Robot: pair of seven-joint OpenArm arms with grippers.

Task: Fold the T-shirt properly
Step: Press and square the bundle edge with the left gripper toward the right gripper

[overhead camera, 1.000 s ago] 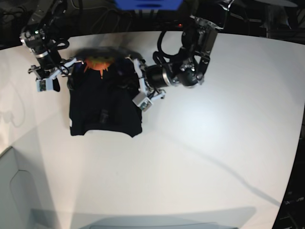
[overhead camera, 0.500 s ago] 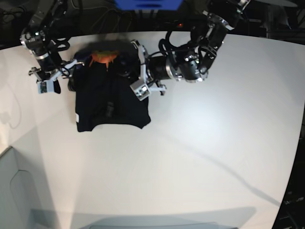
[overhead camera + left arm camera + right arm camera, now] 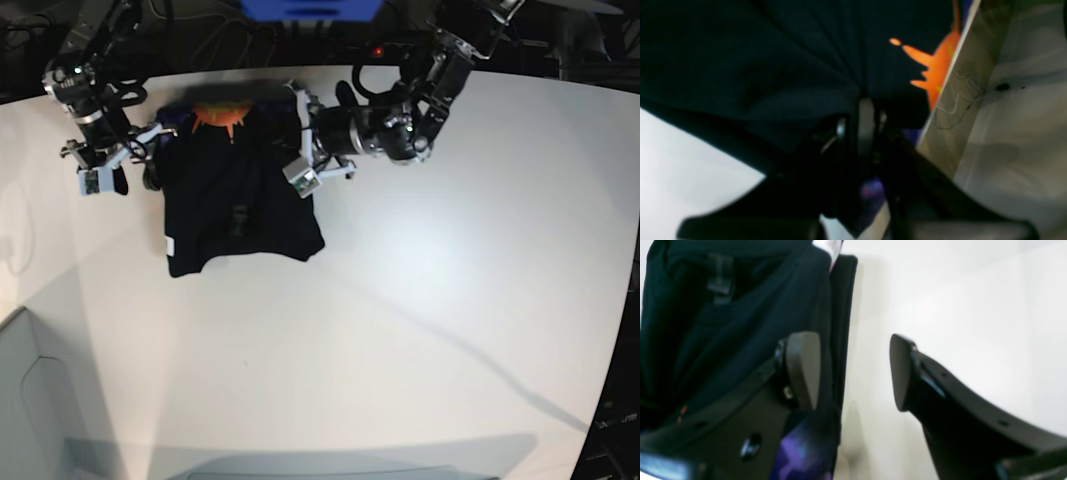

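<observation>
White table (image 3: 420, 300), left claw (image 3: 300, 140) pinching T-shirt (image 3: 235, 210)

Matt black cloth T-shirt (image 3: 240, 215) with creased folds, smooth white table (image 3: 420, 300), matt plastic fingers (image 3: 803, 370)

We saw a broad white tabletop (image 3: 420, 330) under bright light, brightest near its centre. A dark, cluttered strip ran behind its edge at 12 o'clock, with a blue object (image 3: 310, 8) there. A pale grey panel (image 3: 30, 400) stood at 8 o'clock.
</observation>
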